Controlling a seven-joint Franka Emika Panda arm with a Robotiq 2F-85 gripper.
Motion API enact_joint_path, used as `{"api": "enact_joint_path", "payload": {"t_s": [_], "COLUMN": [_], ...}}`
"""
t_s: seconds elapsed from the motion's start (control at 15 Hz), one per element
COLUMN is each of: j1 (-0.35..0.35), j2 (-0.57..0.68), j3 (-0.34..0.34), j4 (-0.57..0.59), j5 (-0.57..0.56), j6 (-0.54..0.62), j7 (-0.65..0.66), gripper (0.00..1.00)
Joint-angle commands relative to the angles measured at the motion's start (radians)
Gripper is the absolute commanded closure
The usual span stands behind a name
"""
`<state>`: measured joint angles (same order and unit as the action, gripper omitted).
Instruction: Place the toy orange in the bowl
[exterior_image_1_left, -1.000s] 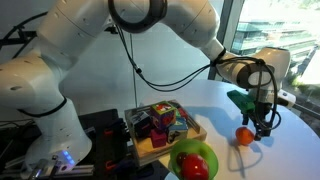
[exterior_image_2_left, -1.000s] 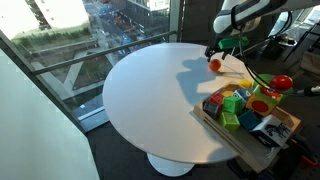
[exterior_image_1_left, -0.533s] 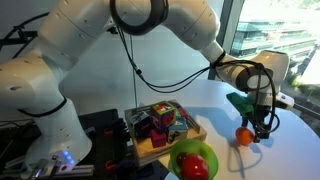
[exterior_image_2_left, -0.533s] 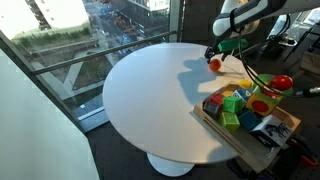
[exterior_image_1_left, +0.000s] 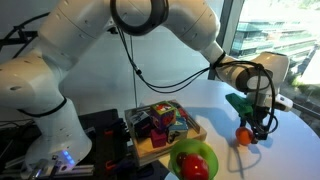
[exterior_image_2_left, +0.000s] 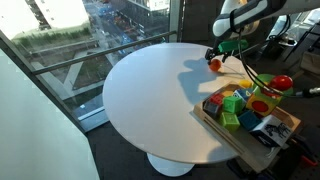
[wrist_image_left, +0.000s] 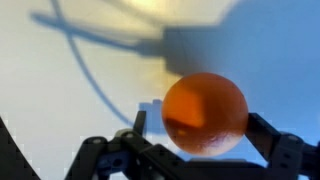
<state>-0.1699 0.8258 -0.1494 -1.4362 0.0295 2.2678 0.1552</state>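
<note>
The toy orange lies on the white table, near the edge, and shows in both exterior views. In the wrist view the toy orange sits between my two fingers. My gripper is open and straddles it, with a small gap on the left side. The gripper hangs low over the table right at the orange, as an exterior view also shows. The lime-green bowl stands apart from it beside the wooden tray and holds a darker red round item. The bowl also shows in an exterior view.
A wooden tray of multicoloured toys stands next to the bowl, also seen in an exterior view. The round white table stands by a window. Black cables hang from the arm above the table.
My gripper has come down slightly around the toy orange. The orange has stayed in place.
</note>
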Motion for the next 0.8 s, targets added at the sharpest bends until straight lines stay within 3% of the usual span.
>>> {"api": "enact_joint_path", "payload": {"t_s": [0.0, 0.07, 0.2, 0.73], "j1": [-0.014, -0.013, -0.012, -0.003], "j2": [0.020, 0.021, 0.015, -0.081], "j3": [0.011, 0.010, 0.009, 0.001], "j4": [0.042, 0.041, 0.039, -0.020], "j5": [0.018, 0.018, 0.017, -0.004], "j6": [-0.034, -0.033, -0.034, -0.100], "j7": [0.000, 0.000, 0.002, -0.020], "gripper": [0.25, 0.28, 0.44, 0.44]}}
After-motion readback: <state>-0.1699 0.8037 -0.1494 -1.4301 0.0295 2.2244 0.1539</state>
